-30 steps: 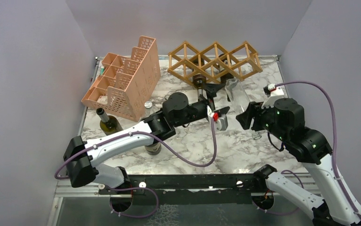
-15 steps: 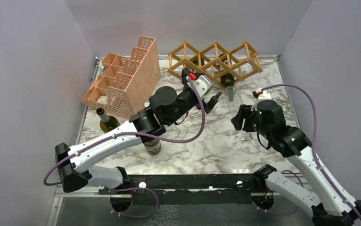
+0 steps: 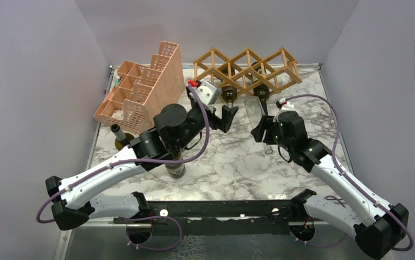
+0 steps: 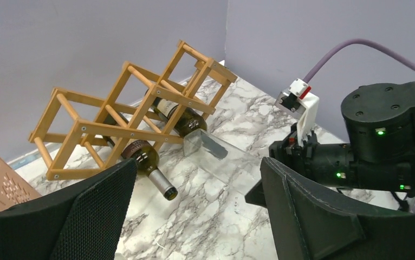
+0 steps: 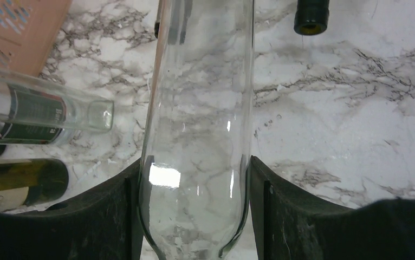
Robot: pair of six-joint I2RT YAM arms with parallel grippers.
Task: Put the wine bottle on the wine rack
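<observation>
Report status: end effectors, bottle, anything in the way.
Left end effector open, empty. Right end effector shut on clear bottle, just short of wine rack. Two dark bottles occupy lower slots.

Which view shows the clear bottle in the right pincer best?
Right wrist: the clear bottle fills the frame, clamped in the right pincer. Left wrist shows it faintly, side-on, its far end by the wine rack. Top external shows only a pale glint.

Organizer (image 3: 140,95) left of wine rack (image 3: 229,66)
</observation>
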